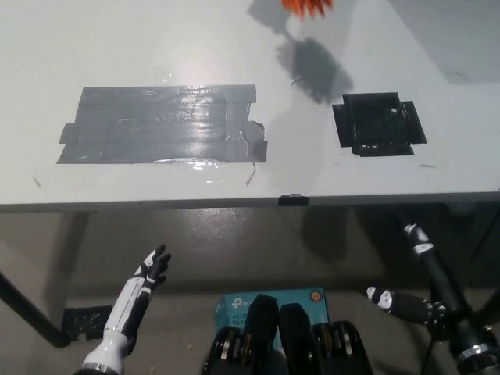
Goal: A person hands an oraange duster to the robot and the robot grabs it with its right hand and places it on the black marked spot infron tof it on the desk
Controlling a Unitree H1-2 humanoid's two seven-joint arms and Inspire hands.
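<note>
Orange duster barely in view at top edge, above counter, well apart from black marked spot. Left hand low beneath counter edge, fingers apart, empty. Right hand low at right, fingers' state impossible to tell. Grey tape patch left of spot.

Orange fluffy duster: only its lower fringe shows at the top edge of the head view, right of centre, cut off by the frame; it hangs above the grey desk and casts a dark shadow just below itself. Black square marked spot of tape: lies flat on the right part of the desk, ragged edges, bare, right of the shadow
</note>
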